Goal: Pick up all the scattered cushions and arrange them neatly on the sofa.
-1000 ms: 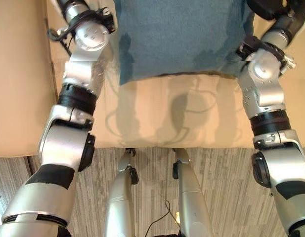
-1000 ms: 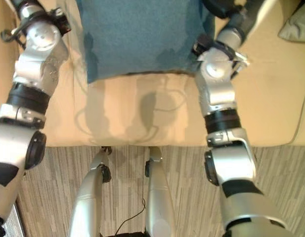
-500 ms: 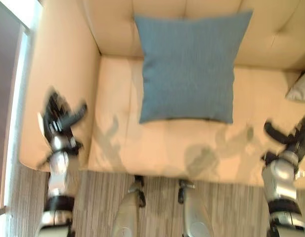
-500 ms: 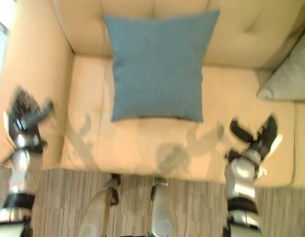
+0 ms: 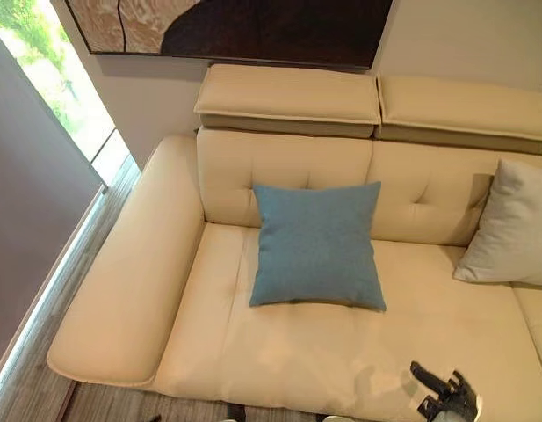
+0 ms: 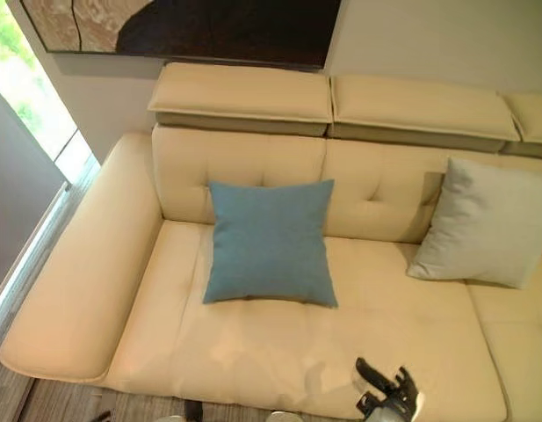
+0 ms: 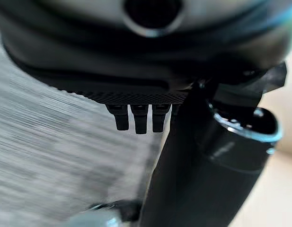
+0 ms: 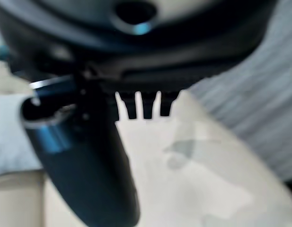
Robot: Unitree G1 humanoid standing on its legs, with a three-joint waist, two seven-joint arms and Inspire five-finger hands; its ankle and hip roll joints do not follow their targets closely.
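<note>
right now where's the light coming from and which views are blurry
Eye views: daylight enters from the window on the robot's left, and the blue cushion and grey cushion on the sofa look sharp. Left wrist view: left hand soft, floor smeared. Right wrist view: right hand blurred throughout.

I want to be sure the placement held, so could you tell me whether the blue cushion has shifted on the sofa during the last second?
No. The blue cushion leans against the sofa backrest as before; the camera moved, not the cushion.
</note>
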